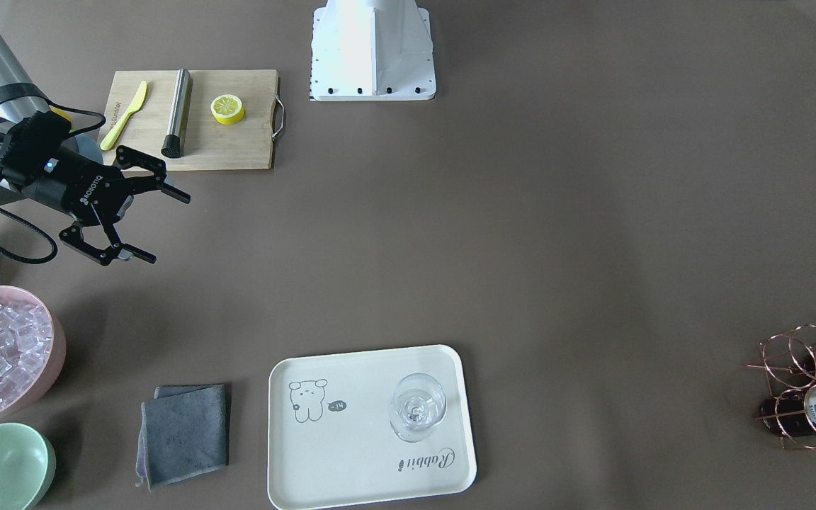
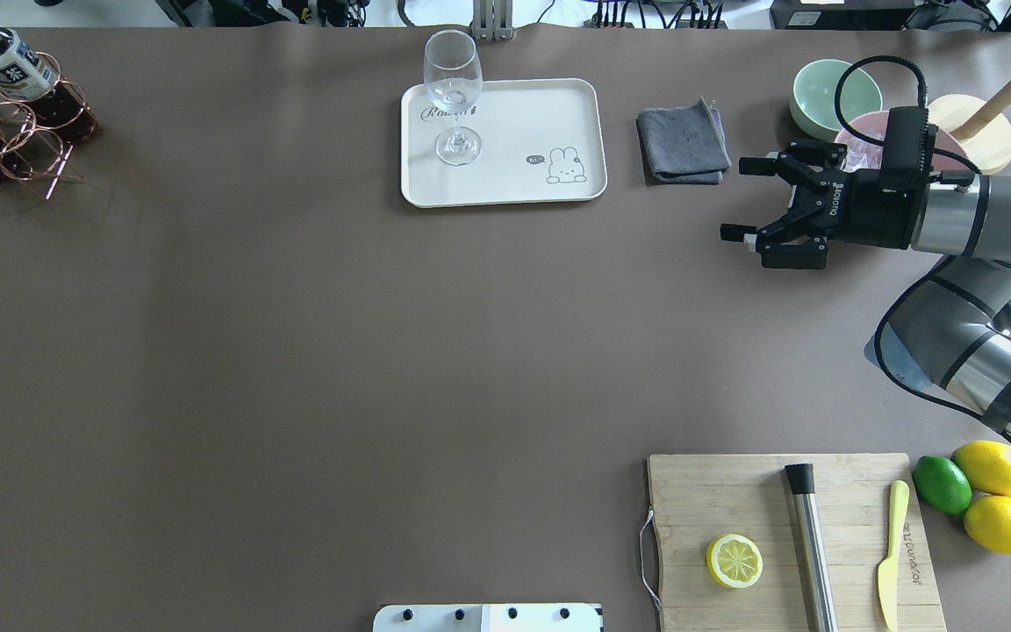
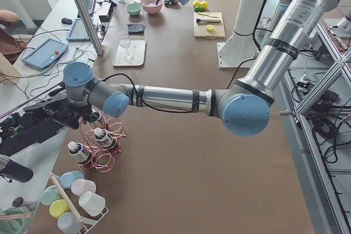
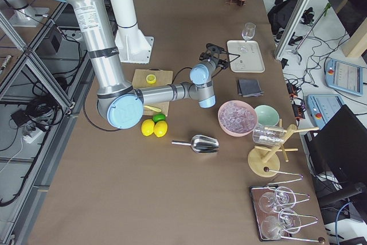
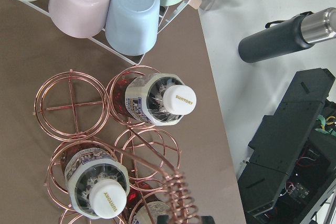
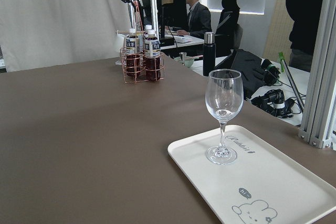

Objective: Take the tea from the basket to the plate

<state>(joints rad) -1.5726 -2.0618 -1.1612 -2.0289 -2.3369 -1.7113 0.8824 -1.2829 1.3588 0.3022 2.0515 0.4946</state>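
Closing on the basket's handle, the left gripper point(image 3: 74, 116) has its fingers partly open. Between them, per the wrist view, is the coiled handle point(image 5: 176, 195), and below stand the ring cells. Three cells hold tea point(image 5: 160, 99). The one marked stands upright with its cap on, just beside the handle, and another stands in the adjoining cell. None is gripped.

The right gripper point(image 2: 738, 198) has its fingers spread wide and holds nothing. Near its fingertips, ahead and to one side, lies a grey cloth point(image 2: 684, 140). Further out that way is the plate point(image 2: 514, 132), carrying only a glass point(image 2: 453, 96).

Status: no step of the transfer is complete. All tea is in the basket, well apart from the plate, towards the opposite end of the table.

Remaining, by judgement:
- Grip the handle and move the basket inward.
- Lift one tea clear of its ring.
- Carry it across.
- Set it on a bare part of the plate, away from the glass.
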